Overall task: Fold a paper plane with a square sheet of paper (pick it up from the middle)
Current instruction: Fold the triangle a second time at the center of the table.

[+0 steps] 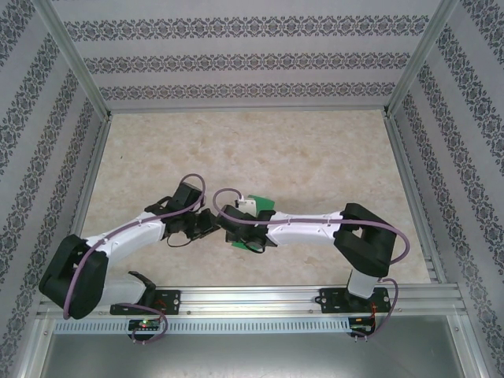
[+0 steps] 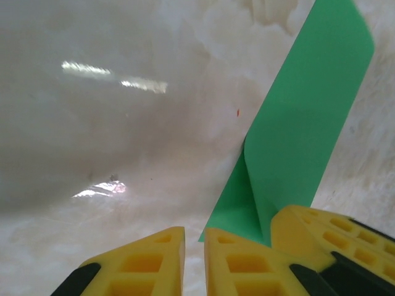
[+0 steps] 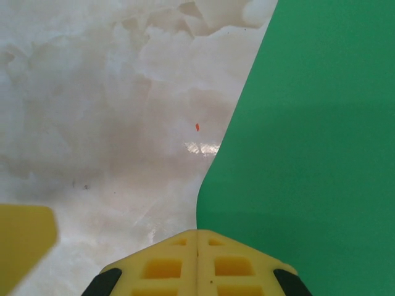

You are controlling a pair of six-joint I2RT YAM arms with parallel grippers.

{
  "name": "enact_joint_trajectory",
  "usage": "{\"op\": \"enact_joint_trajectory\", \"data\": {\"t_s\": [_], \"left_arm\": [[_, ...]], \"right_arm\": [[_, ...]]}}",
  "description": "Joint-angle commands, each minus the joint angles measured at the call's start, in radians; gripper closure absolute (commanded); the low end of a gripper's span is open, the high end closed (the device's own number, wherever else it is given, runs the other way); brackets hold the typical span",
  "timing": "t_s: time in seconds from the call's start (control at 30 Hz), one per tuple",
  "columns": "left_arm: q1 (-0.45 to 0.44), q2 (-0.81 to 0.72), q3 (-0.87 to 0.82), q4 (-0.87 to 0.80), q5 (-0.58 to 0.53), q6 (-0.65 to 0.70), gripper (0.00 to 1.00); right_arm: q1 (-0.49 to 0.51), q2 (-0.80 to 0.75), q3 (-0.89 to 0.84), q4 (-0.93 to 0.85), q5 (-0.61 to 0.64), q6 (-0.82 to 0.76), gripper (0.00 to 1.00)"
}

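green sheet (image 2: 302,135), one flap folded over, lies on the surface (image 2: 123,154) with its long axis running away up-right of the left tool (image 2: 194,259), which is narrowed to an empty slit, while the right tool (image 3: 197,262), fingers pressed together, sits at its left edge.

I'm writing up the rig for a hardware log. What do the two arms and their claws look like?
The left arm and right arm each have white link shells, black joint housings and a purple cable looping alongside. The left claw and right claw have yellow fingers moulded with square recesses, on black mounts.
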Motion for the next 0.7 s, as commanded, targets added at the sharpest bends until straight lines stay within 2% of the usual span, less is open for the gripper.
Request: {"op": "enact_joint_trajectory", "data": {"t_s": [0.0, 0.47, 0.67], "left_arm": [[-0.041, 0.030, 0.040, 0.053, 0.019, -0.022, 0.83], [-0.136, 0.163, 0.064, 0.163, 0.067, -0.085, 0.85], [-0.148, 0.198, 0.051, 0.234, 0.093, -0.134, 0.88]], "right_arm": [[0.012, -0.050, -0.030, 0.055, 0.047, 0.028, 1.00], [0.023, -0.163, -0.208, 0.211, 0.074, 0.093, 1.00], [0.023, -0.184, -0.247, 0.240, 0.078, 0.108, 1.00]]}}
